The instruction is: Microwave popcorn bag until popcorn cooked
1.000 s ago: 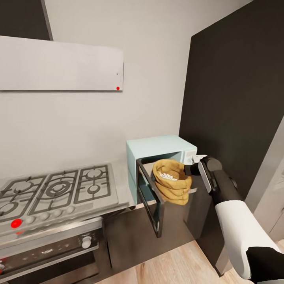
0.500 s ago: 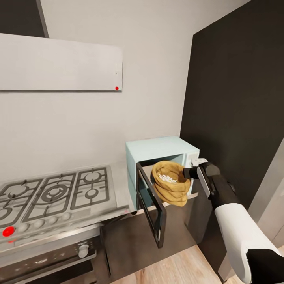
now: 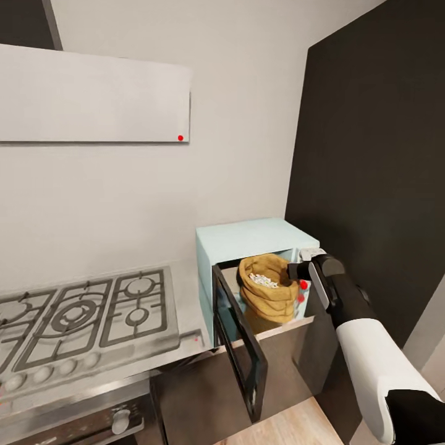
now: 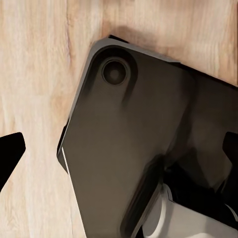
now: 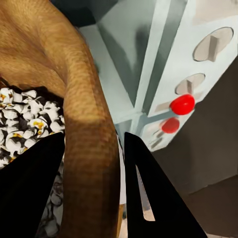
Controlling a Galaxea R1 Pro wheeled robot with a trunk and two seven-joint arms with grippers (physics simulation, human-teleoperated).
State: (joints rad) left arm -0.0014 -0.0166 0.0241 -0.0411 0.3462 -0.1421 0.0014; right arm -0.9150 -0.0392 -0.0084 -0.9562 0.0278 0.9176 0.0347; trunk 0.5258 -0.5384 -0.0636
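The microwave point(image 3: 247, 238) stands on the countertop point(image 3: 185, 290), door open. The popcorn bag point(image 3: 267, 295), holding popcorn point(image 3: 266, 280), sits at its opening. The right gripper point(image 5: 91, 163) pinches the bag's rim between its jaws; the left gripper's point(image 4: 119, 153) jaws are spread over wooden floor point(image 4: 34, 74).

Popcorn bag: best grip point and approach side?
Grip the rolled rim of the popcorn bag, coming from the control-panel side of the microwave. The right pincer already pinches that rim, one finger inside the mouth and one outside. The mouth faces up with popcorn in it, so a rim grip probably keeps it upright; squeezing the soft folded body could tip it.
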